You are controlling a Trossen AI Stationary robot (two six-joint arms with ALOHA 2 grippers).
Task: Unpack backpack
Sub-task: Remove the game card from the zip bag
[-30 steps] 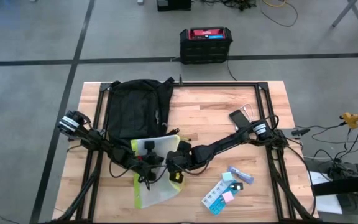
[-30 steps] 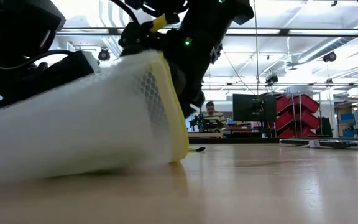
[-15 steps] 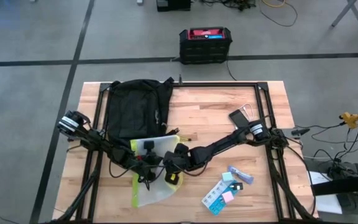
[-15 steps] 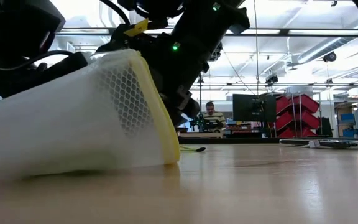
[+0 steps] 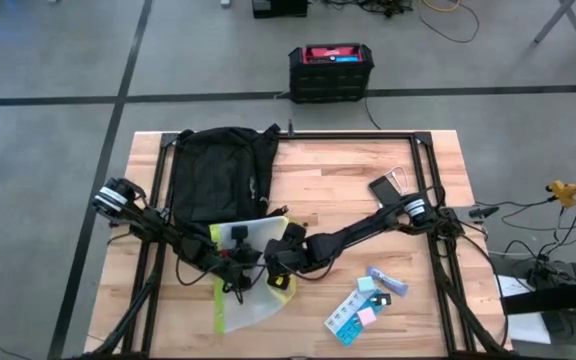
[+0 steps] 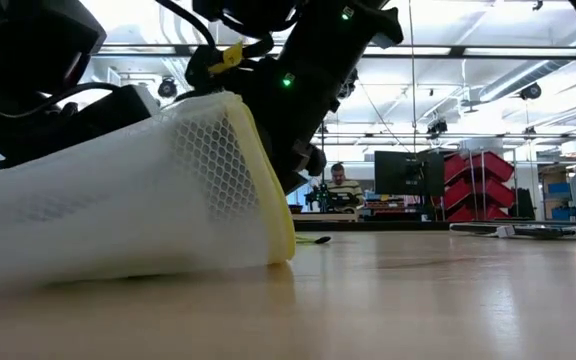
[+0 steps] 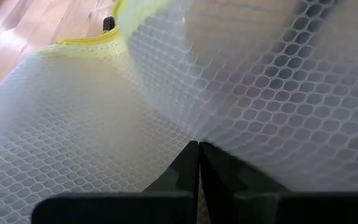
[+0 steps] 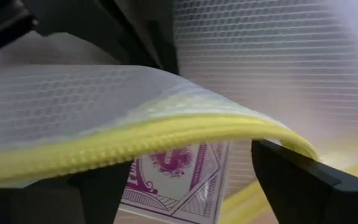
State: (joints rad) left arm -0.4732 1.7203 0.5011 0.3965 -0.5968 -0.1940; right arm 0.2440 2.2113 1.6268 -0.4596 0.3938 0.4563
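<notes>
From above, I see the backpack (image 5: 220,176) lying flat at the table's far left. Both my arms meet just in front of it over a translucent mesh pouch (image 5: 240,300) with yellow zip edging. Several small items (image 5: 365,304) and a dark phone (image 5: 384,189) already lie out on the right half of the table, so I judge the unpacking well along — the pouch looks like what remains.

In the low view the pouch (image 6: 138,190) rests on the wood, its yellow-edged end lifted slightly under the arms.

My left wrist camera shows the left gripper (image 7: 198,163) pinched closed on the pouch's mesh, fingers meeting in a thin line.

My right wrist camera shows the right gripper (image 8: 191,180) spread wide at the yellow zip edge — a purple patterned card (image 8: 176,177) sits inside, not yet grasped.
</notes>
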